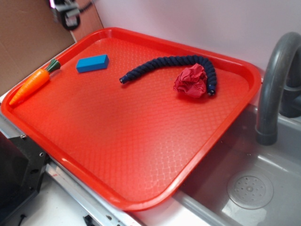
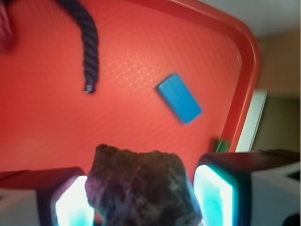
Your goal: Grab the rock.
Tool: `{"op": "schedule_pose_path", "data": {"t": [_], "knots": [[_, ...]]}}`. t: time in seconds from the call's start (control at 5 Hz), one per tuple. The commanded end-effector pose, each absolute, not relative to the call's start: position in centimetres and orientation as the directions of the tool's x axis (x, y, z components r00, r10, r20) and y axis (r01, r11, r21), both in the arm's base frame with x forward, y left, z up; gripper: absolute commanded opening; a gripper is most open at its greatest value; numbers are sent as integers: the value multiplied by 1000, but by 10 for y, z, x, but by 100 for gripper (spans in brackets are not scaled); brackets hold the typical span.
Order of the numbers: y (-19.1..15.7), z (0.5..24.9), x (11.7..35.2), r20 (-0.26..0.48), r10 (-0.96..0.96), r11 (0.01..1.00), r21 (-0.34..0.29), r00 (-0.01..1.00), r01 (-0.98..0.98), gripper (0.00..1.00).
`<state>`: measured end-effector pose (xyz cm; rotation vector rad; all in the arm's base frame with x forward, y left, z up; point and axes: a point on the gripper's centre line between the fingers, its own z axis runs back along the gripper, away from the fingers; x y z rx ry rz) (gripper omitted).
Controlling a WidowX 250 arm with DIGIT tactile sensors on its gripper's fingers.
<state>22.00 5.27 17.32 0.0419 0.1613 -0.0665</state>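
Observation:
In the wrist view the rock (image 2: pixel 138 186), a lumpy brown-grey stone, sits between my two glowing pads (image 2: pixel 70 205), held well above the red tray (image 2: pixel 117 122). My gripper (image 2: pixel 142 183) is shut on the rock. In the exterior view only part of the gripper (image 1: pixel 67 13) shows, high at the top left above the tray's far left corner; the rock is not visible there.
On the red tray (image 1: pixel 141 141) lie a blue block (image 1: pixel 92 63) (image 2: pixel 179 98), a toy carrot (image 1: pixel 32 84) at the left rim, a dark blue rope (image 1: pixel 164 66) (image 2: pixel 89 42) and a crumpled red paper ball (image 1: pixel 190 81). A grey faucet (image 1: pixel 275 80) and sink (image 1: pixel 249 188) stand at the right.

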Motion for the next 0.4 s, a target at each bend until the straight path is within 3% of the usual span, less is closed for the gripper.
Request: {"op": "schedule_pose_path", "data": {"t": [0.0, 0.2], "knots": [[43, 210, 212, 7, 182, 980, 87, 983, -182, 0], [38, 201, 219, -11, 131, 982, 141, 991, -128, 0]]}}
